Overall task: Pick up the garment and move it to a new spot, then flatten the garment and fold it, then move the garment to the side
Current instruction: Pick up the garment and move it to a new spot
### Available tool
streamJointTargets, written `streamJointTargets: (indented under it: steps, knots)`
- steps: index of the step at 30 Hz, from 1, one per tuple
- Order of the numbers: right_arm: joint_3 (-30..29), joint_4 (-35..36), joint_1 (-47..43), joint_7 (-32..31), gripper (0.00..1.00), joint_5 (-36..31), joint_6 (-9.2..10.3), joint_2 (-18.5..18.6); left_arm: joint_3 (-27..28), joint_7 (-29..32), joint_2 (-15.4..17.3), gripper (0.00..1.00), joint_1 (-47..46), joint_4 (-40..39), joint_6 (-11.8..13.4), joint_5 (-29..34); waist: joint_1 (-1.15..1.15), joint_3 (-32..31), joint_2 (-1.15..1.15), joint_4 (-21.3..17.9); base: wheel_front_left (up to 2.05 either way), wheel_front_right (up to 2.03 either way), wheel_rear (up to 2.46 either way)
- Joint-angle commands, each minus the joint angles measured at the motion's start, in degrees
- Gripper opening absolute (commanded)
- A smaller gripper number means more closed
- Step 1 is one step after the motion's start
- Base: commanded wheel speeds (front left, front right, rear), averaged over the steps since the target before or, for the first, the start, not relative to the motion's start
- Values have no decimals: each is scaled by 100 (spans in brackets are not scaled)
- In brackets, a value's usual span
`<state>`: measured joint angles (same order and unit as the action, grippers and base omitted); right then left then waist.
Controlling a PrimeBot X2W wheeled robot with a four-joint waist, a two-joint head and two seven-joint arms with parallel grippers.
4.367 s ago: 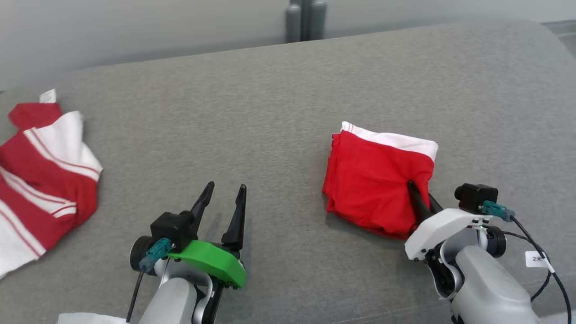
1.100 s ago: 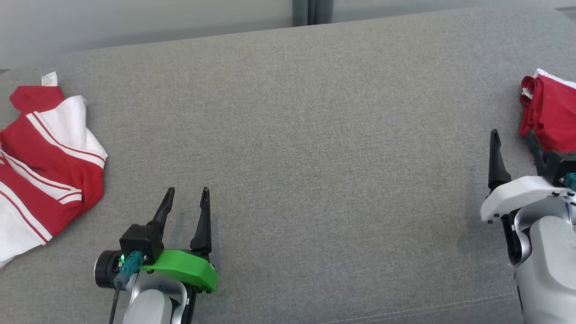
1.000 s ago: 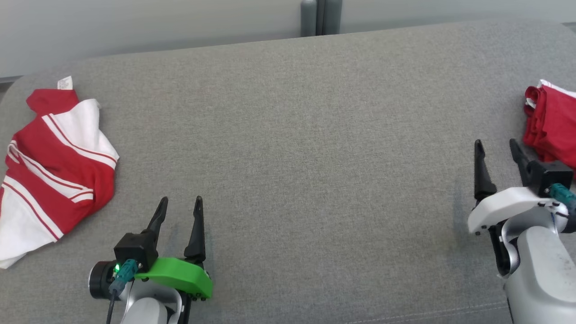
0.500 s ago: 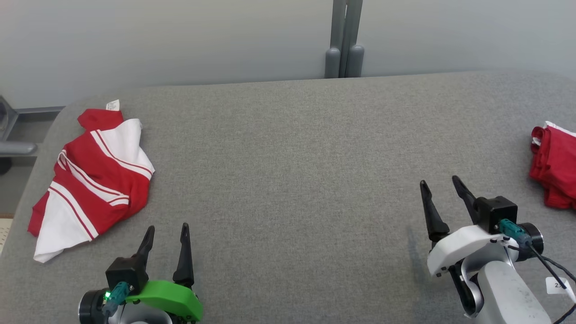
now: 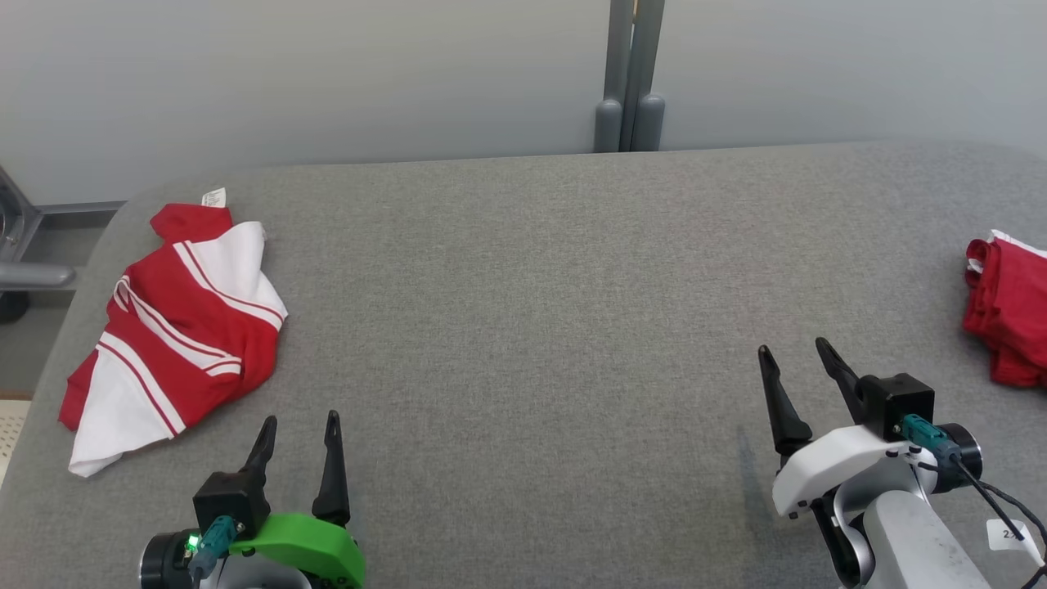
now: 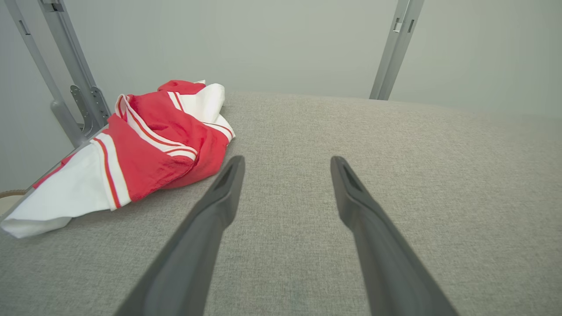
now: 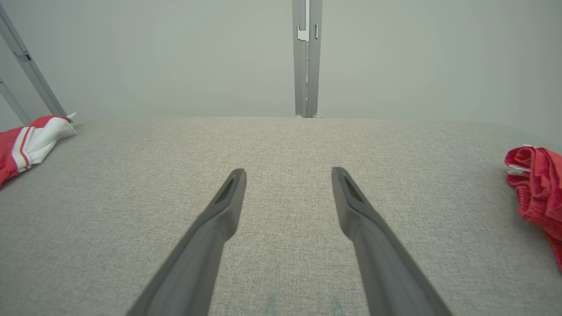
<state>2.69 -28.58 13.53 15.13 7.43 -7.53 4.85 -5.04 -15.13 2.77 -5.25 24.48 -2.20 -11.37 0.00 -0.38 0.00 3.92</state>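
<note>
On the cushion, far right, lies the folded red garment; far left, a striped garment. We hold our left hand and right hand spread, empty.

A folded red garment, white-edged, lies at the grey cushion's right end. Its layers bunch loosely.

Folded red garment went from just right of centre out to the 3 o'clock edge of the head view, and its near-side layers now look looser. Right gripper let go of it. The jaws were pinched on its near corner and now stand spread and empty, back at 5 o'clock, well apart from it. Head camera tilted up, so more wall and grey post show at 12 o'clock.
</note>
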Motion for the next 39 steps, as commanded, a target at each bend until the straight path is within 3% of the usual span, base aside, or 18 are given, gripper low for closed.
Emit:
streamJointTargets:
  steps: [1,7,26,34,39]
  knots:
    - [-7,1,-41,1,100,45,9,33,3,-1,25,100,3,-4,30,0,0,9,0,41,0,0,0]
    - [19,33,-63,1,100,44,9,38,-20,-1,26,100,-6,-10,71,-14,0,34,0,389,0,0,0]
    - [302,-2,-9,1,100,143,9,27,181,-1,23,100,48,196,129,-6,0,165,0,2468,0,0,0]
    - [400,-40,58,1,100,169,9,62,229,-1,22,100,41,216,110,-88,0,267,0,2617,0,0,0]
    - [447,-24,128,1,100,194,9,133,304,-1,22,100,-227,323,-67,-142,0,406,0,2421,0,0,0]
